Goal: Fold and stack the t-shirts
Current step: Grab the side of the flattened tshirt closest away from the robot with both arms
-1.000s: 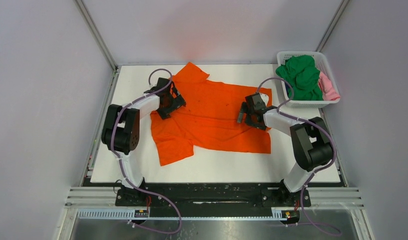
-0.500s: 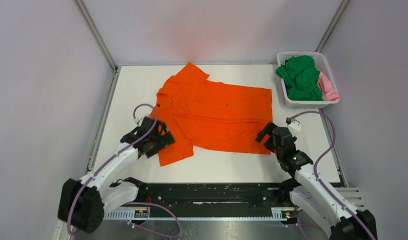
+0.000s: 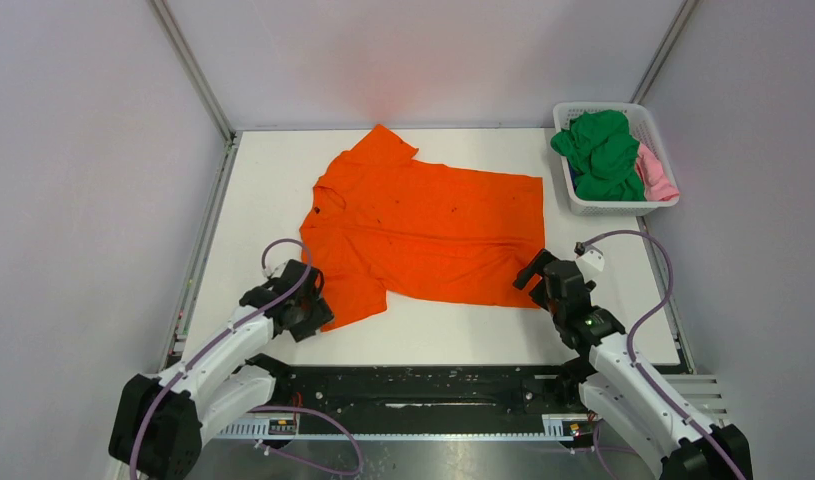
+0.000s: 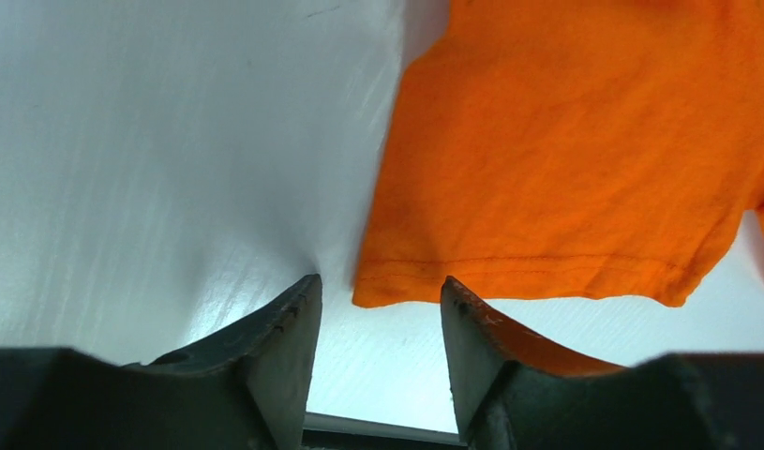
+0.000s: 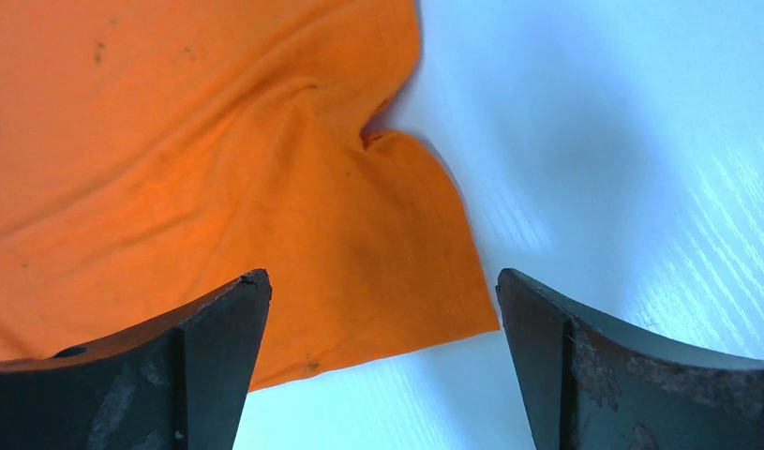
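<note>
Fingers narrow on the left gripper [image 4: 373, 286], wide on the right gripper [image 5: 380, 277], could miss the flat orange t-shirt's [image 3: 433, 230] thin edge.

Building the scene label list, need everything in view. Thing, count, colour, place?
table: 1, white, fills the middle of the top view
orange shirt: 1, orange, spread flat mid-table, collar to the left
basket: 1, white lattice, far right corner of the table
green shirt: 1, green, bunched on top in the basket
pink shirt: 1, pink, at the basket's right side, beside the green shirt
blue cloth: 1 sliver, blue, under the green shirt by the basket's left wall; too little shows to tell what it is
left gripper: 1, dark, jaws apart at the orange shirt's near left sleeve hem
right gripper: 1, dark, jaws wide over the orange shirt's near right corner
</note>
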`<action>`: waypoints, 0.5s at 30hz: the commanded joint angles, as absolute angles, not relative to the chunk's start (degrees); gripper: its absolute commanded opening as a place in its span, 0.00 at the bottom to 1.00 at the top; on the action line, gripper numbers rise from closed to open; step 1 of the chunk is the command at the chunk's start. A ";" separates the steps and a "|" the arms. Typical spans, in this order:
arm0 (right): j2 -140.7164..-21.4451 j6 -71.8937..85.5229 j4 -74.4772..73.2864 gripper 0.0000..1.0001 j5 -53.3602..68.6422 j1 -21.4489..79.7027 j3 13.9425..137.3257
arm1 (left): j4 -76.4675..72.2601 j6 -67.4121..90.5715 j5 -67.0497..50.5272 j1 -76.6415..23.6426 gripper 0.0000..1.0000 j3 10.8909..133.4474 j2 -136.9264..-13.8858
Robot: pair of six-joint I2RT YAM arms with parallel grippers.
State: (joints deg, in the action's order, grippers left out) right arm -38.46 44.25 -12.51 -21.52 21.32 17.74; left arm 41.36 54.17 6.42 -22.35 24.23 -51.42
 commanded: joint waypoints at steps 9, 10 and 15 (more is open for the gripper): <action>-40.97 44.63 -12.03 1.00 -24.11 21.15 20.31 | 37.30 55.24 7.78 -25.77 0.43 27.65 -59.92; -40.69 44.60 -12.03 1.00 -24.29 21.18 20.24 | 37.19 55.05 8.05 -25.88 0.42 27.96 -60.71; -39.59 44.56 -11.98 1.00 -24.91 21.18 19.71 | 36.80 54.45 11.04 -26.02 0.24 30.07 -64.72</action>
